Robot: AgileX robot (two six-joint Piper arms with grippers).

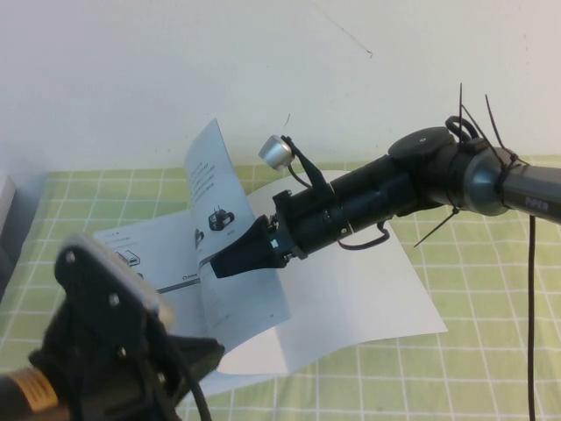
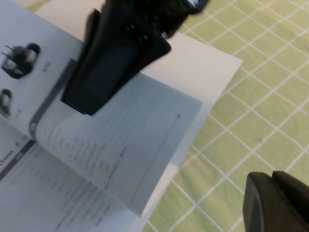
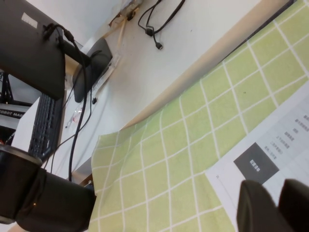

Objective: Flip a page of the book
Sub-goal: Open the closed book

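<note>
The book [image 1: 368, 298] lies open on a green checked cloth, with a blank white right-hand side that also shows in the left wrist view [image 2: 203, 63]. The page [image 1: 230, 202], printed with small robot photos and text, stands lifted and curled over the book's middle; it also shows in the left wrist view [image 2: 135, 140]. My right gripper [image 1: 217, 262] reaches in from the right and is part open at the page's edge; its tip also shows in the left wrist view [image 2: 79, 101] and its own view [image 3: 277, 208]. My left gripper [image 1: 209, 353] is shut and empty, raised at the front left near the book's front edge [image 2: 275, 203].
The green checked cloth [image 1: 491, 289] covers the table up to a white wall. A grey object [image 1: 7, 219] sits at the far left edge. My left arm's black body [image 1: 105, 351] fills the front left corner. In the right wrist view a keyboard [image 3: 46, 125] lies beyond the table.
</note>
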